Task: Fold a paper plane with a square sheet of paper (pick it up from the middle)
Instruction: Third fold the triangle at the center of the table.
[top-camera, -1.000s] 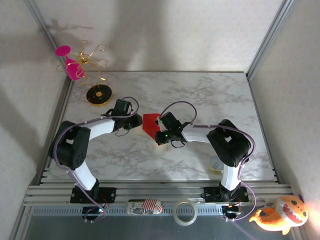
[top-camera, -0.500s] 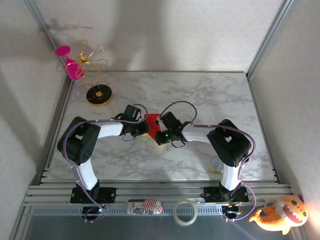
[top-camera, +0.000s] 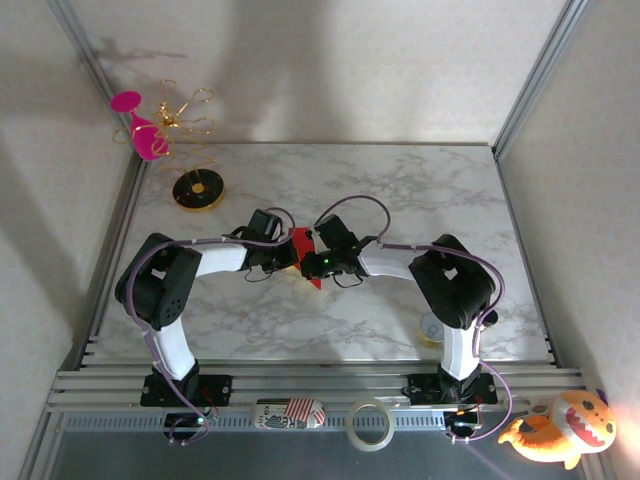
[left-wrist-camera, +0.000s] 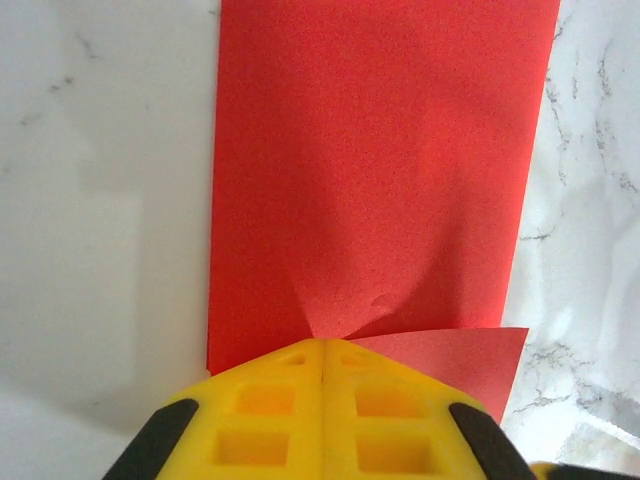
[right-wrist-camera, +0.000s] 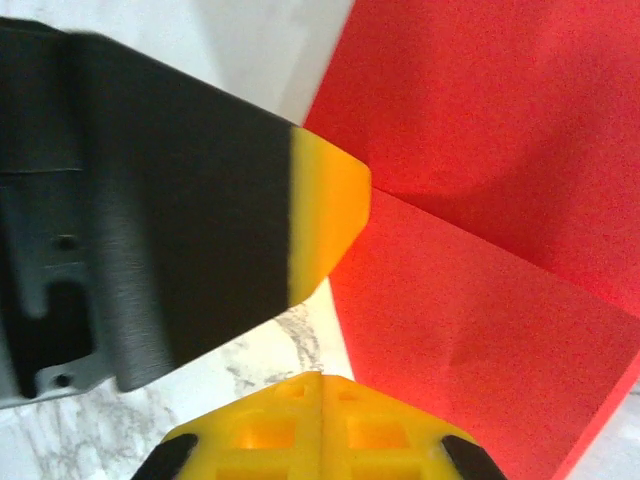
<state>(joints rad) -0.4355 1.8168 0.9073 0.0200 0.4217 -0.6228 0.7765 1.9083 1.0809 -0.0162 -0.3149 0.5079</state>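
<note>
The square sheet of paper (top-camera: 303, 241) is bright red and lies creased into layers at the middle of the marble table (top-camera: 420, 190). My left gripper (top-camera: 289, 256) reaches it from the left. In the left wrist view the paper (left-wrist-camera: 370, 150) puckers at the tips of the left gripper (left-wrist-camera: 325, 344), which is shut on its near edge, with a loose flap (left-wrist-camera: 450, 352) to the right. My right gripper (top-camera: 313, 266) is shut, and its tips (right-wrist-camera: 322, 378) rest at the paper's (right-wrist-camera: 480, 160) edge, close under the left finger (right-wrist-camera: 325, 220). A paper plane is out of view.
A pink wine glass (top-camera: 140, 130) hangs on a gold wire stand (top-camera: 187, 112) at the far left, above a black and gold disc (top-camera: 197, 190). A tape roll (top-camera: 368, 424), a striped object (top-camera: 290, 412) and a plush toy (top-camera: 560, 428) lie along the near rail.
My left arm swung right to the paper and its jaws closed on the edge. The right gripper shifted slightly left, and a red corner now points toward the near side.
</note>
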